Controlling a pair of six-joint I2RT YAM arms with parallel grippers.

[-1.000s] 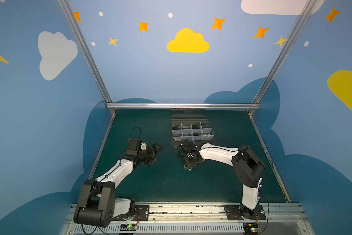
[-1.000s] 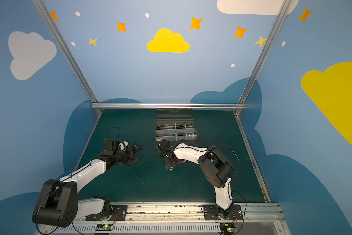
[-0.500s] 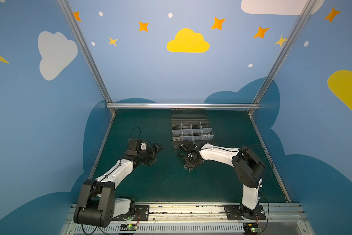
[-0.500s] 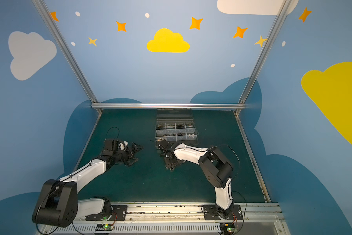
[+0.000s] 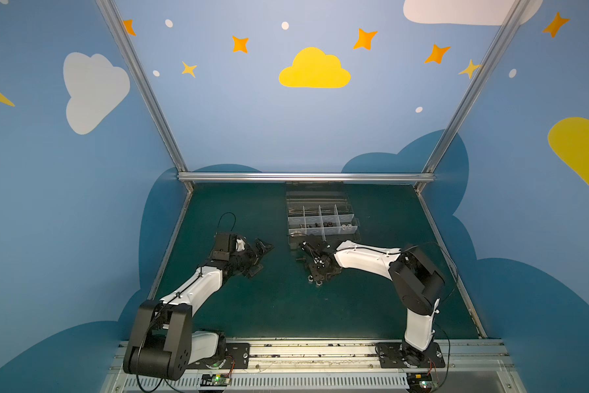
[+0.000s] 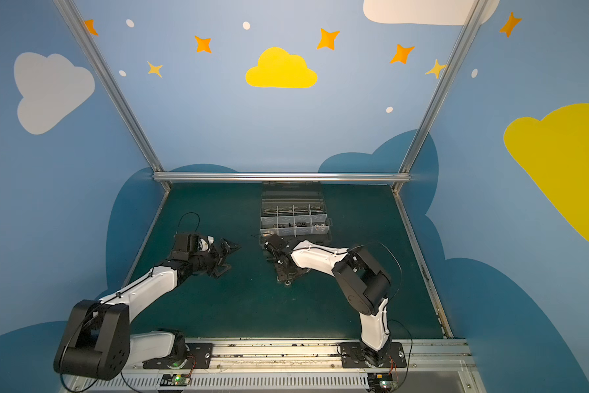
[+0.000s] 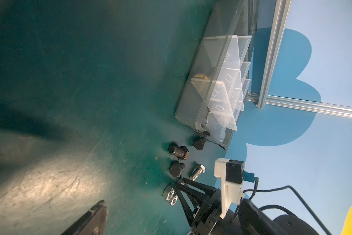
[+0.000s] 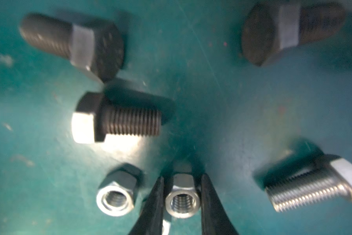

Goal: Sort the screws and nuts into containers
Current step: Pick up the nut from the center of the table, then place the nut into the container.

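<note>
grey plastic organiser box [image 7: 191, 101] at the back of the green table mat [image 7: 89, 101]; short black metal bolts [image 7: 178, 152] just before it; silver metal hex nuts [image 7: 170, 195], side by side, before those.

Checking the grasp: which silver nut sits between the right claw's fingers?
The nut nearer the silver screw; black fingers flank it, while the neighbouring nut lies outside them.

The right fingers [image 8: 152, 207], open around a nut [image 8: 182, 201], sit among black bolts [image 8: 118, 120], a silver bolt [image 8: 313, 189] and a spare nut [image 8: 115, 195]; the box [image 5: 322, 217] blocks behind; the front surface [image 5: 286, 306] lies open.
</note>
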